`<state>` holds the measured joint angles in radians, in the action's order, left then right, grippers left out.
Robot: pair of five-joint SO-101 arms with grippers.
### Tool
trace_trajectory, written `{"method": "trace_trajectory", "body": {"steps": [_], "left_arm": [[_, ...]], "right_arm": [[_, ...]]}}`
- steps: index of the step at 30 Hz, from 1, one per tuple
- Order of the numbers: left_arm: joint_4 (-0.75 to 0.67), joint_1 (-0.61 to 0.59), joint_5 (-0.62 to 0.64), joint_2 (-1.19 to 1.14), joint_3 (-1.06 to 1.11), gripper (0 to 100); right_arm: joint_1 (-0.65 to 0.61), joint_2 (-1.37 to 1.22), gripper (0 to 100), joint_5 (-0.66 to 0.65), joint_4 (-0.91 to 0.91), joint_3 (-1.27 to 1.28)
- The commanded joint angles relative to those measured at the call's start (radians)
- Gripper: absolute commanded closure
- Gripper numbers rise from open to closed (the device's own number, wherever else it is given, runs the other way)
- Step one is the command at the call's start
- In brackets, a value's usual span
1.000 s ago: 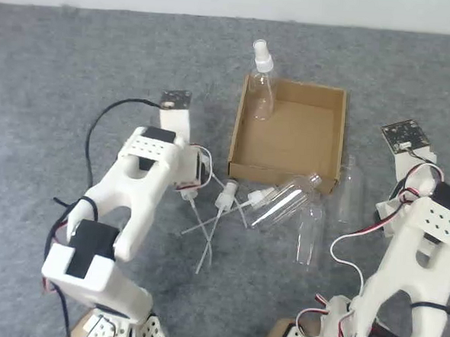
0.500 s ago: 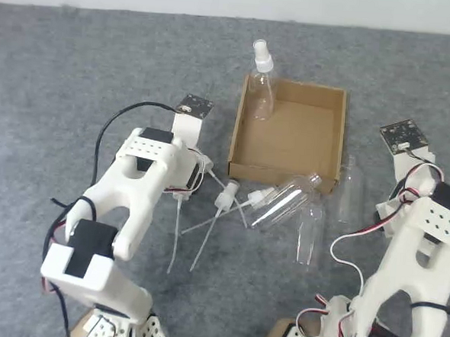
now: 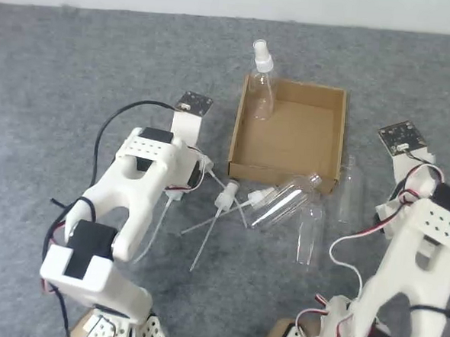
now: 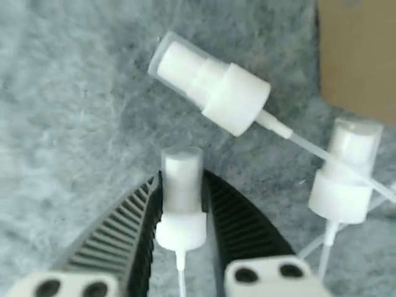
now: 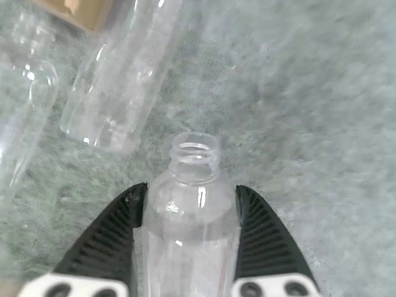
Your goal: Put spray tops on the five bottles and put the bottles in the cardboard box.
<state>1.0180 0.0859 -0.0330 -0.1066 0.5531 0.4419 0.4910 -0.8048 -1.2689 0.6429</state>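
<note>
Pinched a spray top (image 4: 181, 207) in the left gripper (image 4: 181, 185), nozzle outward, apparently well left of the open-necked bottle (image 5: 193, 176) clamped lengthwise, neck outward, in the right gripper (image 5: 192, 189).

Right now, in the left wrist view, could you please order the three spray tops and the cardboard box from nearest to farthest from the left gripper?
1. Held spray top, clamped in the left gripper itself.
2-3. Spray top straight ahead and spray top off to the side, both loose on the table: too close to call.
4. Cardboard box, beyond both loose tops.
</note>
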Motion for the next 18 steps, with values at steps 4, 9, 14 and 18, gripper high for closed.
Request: {"method": "trace_trajectory", "body": {"steps": [4,9,14,18], "left_arm": [[0.038,-0.006,0.017,0.293,-0.028,96],[0.1,-0.009,0.017,0.493,-0.028,96],[0.11,-0.068,0.018,0.499,-0.016,87],[0.094,-0.058,0.011,0.347,-0.024,85]], "right_arm": [[-0.11,0.239,99.2,0.0,-0.013,-0.081],[-0.291,0.369,99.2,0.164,-0.002,-0.077],[-0.366,0.4,99.2,0.221,-0.05,-0.075],[-0.361,0.4,99.2,0.218,-0.105,-0.075]]}}
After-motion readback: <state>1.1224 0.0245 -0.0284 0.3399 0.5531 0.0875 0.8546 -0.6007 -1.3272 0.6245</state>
